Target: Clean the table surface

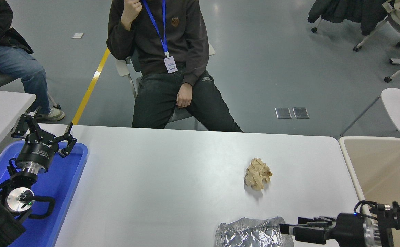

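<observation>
Two wads on table surface (pixel 172 178), right end effector (pixel 285 228) beside foil (pixel 251 236)

Paper ball (pixel 257 173) sits right of centre on the table surface (pixel 172 178); foil (pixel 251 235) lies nearer, at the front edge; tray (pixel 67 185) far left.

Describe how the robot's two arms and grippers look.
Both are black. The left gripper has linked, claw-like fingers, white lettering on its round body, a silver ring behind it and black cables. The right gripper is boxier, on a round black wrist with a silver collar and looped cables.
</observation>
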